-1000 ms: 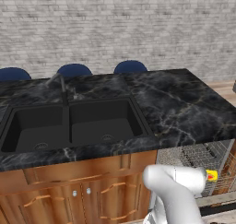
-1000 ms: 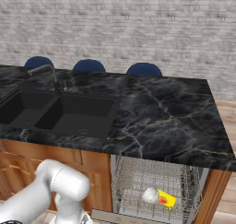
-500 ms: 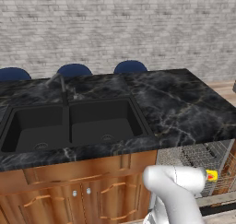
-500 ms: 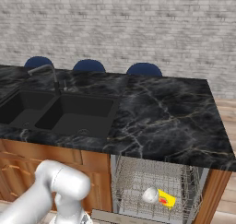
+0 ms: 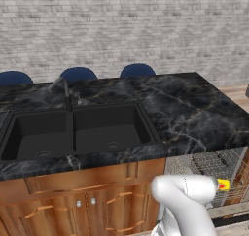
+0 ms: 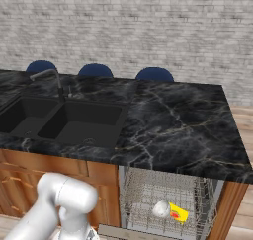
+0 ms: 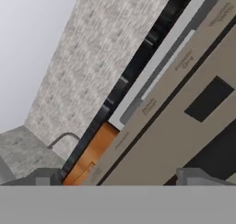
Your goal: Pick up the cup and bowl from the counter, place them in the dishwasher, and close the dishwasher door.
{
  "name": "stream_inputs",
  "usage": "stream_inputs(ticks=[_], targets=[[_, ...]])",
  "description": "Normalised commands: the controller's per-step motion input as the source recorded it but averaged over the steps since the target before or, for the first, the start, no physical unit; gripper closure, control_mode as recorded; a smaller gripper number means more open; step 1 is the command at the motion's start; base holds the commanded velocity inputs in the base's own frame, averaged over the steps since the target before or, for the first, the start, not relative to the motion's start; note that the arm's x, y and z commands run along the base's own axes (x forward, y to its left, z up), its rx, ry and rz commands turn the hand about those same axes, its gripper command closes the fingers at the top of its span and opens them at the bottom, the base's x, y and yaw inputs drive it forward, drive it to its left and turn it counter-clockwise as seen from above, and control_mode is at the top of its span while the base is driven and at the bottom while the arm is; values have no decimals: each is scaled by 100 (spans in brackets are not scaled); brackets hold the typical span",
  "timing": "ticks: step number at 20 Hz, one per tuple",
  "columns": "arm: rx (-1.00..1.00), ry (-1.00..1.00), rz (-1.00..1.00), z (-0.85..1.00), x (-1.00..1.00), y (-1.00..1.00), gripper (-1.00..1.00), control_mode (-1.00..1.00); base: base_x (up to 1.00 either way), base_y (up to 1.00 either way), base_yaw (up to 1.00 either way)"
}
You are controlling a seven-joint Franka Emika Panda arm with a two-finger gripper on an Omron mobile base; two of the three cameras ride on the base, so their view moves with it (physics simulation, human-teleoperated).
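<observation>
White arm links fill the near foreground of both base views, low beside the brown cabinet fronts [image 6: 29, 167]. The gripper [image 7: 120, 174] appears in the hand view with its two finger tips far apart at the bottom corners — the claw is spread wide and nothing sits between the tips. That view is rolled hard over; it looks along a tan panel with a dark recess and past the black counter edge toward the brick wall, with the faucet [image 7: 64, 138] small at the lower left.

Next out, the dishwasher [image 6: 168, 204] stands open under the right end of the counter [image 6: 183, 125]. In its wire rack [image 6: 143, 197] lie a pale rounded item [image 6: 161, 209], probably the bowl, and just beside it a yellow item with a red mark [image 6: 178, 213], probably the cup; which is which cannot be told for sure at this size. The dishwasher door [image 6: 118, 232] shows only as a light sliver at the bottom edge, apparently folded down.

Further back: double sink [image 5: 73, 133] set in the counter, then three blue chair backs [image 5: 137, 70], then the brick wall.

Judgement: both pieces look loaded, so closing the door is the step left.

Risks:
- the arm is tucked low and close to the cabinets — a wide swing could clip the counter lip or the rack;
- if the rack stands proud of the tub, the door could jam on it;
- a push near the hinge, or a glancing one with spread fingers, may slip off and leave the door ajar.
</observation>
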Motion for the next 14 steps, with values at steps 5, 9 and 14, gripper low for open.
stream_inputs(ticks=[5,9,14], targets=[[11,-1,-4,-7,11,-22,-100,-100,0,0,0],[0,-2,0,-49,2,-28,-100,-100,0,0,0],[0,-2,0,-51,7,-32,-100,-100,0,0,0]])
